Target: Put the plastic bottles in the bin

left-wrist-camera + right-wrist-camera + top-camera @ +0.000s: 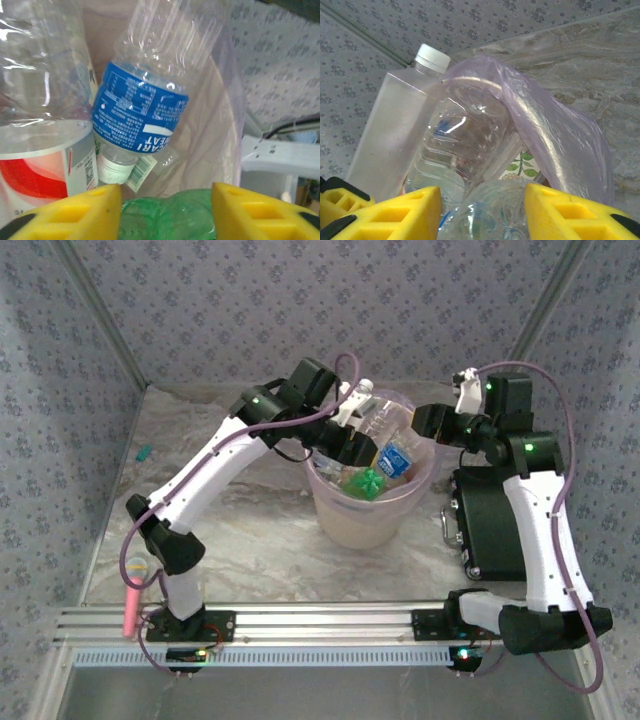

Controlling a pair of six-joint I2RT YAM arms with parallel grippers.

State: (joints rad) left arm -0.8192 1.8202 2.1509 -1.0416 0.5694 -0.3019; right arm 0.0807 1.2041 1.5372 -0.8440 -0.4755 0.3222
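One bin [368, 515]. From above, at least three bottles can be counted in it: one clear bottle [385, 420], one blue-labelled bottle [397, 458] and one green bottle [368, 483]. The rest of the heap is too tangled to number. Two tools are at the bin's rim, the left tool [350, 447] and the right tool [437, 422]. One black box [495, 525] is right of the bin. One teal object [144, 452] and one pink cylinder [131, 605] are left of it.

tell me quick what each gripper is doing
left gripper: fingers apart, green bottle seen between them, grip cannot be told
right gripper: fingers apart, clear bottle seen between them, grip cannot be told
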